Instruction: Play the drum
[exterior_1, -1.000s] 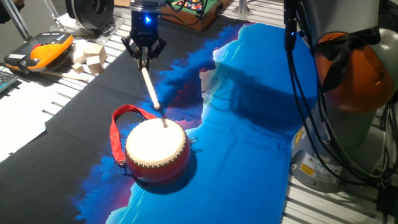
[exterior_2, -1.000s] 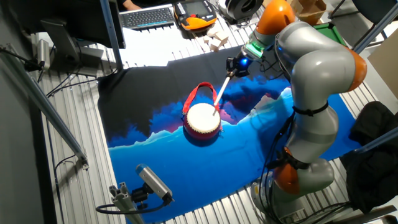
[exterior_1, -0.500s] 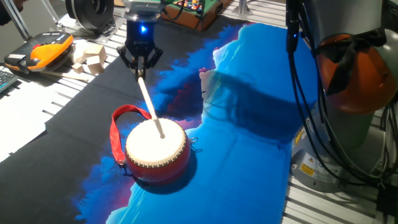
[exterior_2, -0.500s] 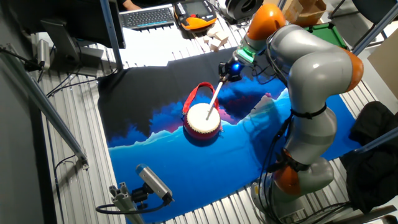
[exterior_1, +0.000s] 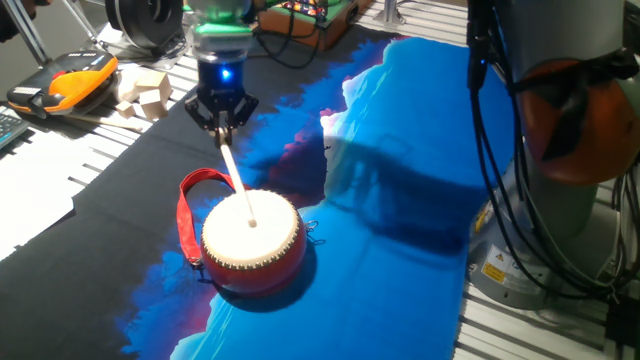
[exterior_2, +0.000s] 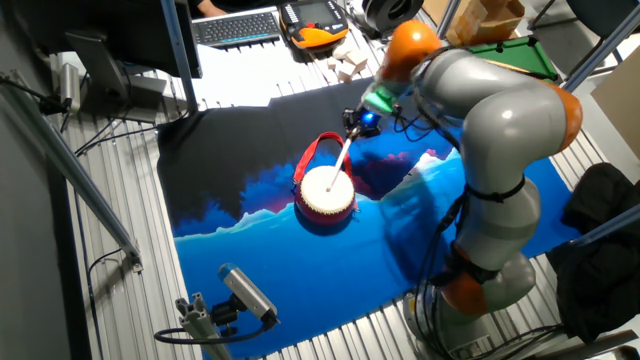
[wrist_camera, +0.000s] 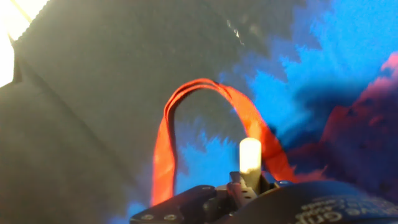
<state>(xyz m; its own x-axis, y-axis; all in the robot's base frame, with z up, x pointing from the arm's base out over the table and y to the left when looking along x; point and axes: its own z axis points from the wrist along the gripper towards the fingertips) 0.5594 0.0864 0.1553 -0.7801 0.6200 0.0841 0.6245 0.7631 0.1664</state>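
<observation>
Red drum (exterior_1: 251, 243) just below end effector (exterior_1: 222, 121), stick (exterior_1: 238, 184) tip on skin.

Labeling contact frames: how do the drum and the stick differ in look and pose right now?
The drum is squat and round, red-bodied with a cream head; the stick is thin, straight and white. The drum sits flat on the blue and black cloth; the stick slants down from the gripper, which is shut on it. The drum has a red strap; the stick is bare. Shared: the stick's tip appears to meet the drumhead's centre.
</observation>
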